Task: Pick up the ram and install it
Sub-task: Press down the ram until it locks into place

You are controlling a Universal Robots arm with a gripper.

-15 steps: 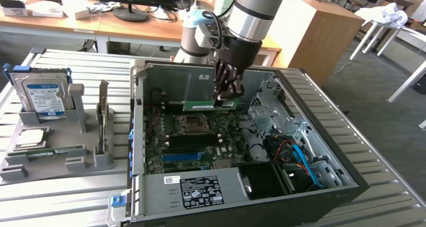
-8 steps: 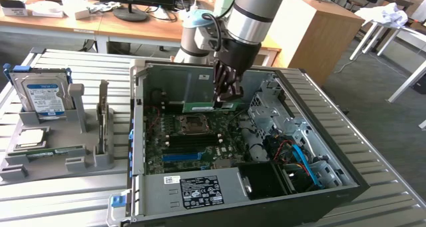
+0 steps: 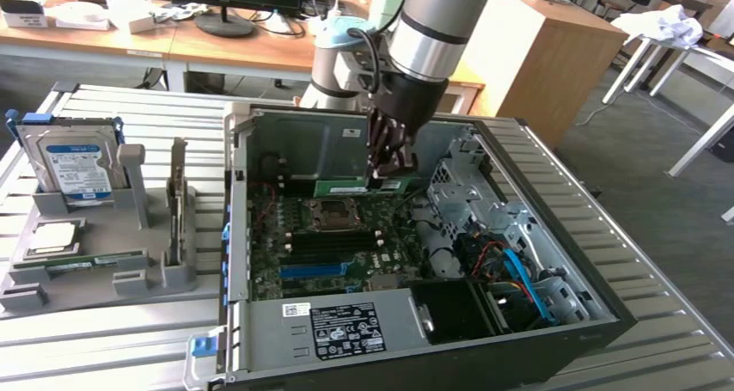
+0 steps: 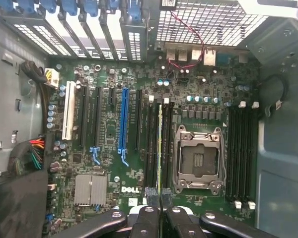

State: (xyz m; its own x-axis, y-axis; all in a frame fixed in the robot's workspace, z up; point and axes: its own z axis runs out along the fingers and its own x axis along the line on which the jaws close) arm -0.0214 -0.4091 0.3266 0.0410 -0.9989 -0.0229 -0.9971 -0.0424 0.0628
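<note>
Long thin green circuit-board RAM stick (image 3: 357, 186) held edge-down between the jaws of the black gripper (image 3: 387, 174), which are closed on it. It hangs inside the open black-and-grey computer case (image 3: 596, 322), just above the green motherboard (image 3: 301, 236), near the case's rear wall. Wrist view: stick seen edge-on as a thin yellow-green line (image 4: 160, 148) running up from the gripper fingertips (image 4: 153, 194), lined up over the black memory slots (image 4: 151, 144) just beside the empty silver CPU socket (image 4: 198, 158). Cannot tell whether the stick's lower edge touches a slot. A second bank of black slots (image 4: 241, 153) sits on the socket's other side; a blue expansion slot (image 4: 123, 121), a white slot (image 4: 67, 111) and a silver finned heatsink (image 4: 91, 189) lie farther out on the board.

Silver-grey robot arm (image 3: 442, 17) comes down into the case from above. On the exterior view's left, a grey parts holder (image 3: 86, 279) on the slatted metal bench (image 3: 115, 348) carries a silver hard drive with white-blue label (image 3: 76, 169), a tall grey upright card (image 3: 178, 202) and a flat square chip (image 3: 51, 239). Power supply with white label (image 3: 344, 326) at the case's near edge.
</note>
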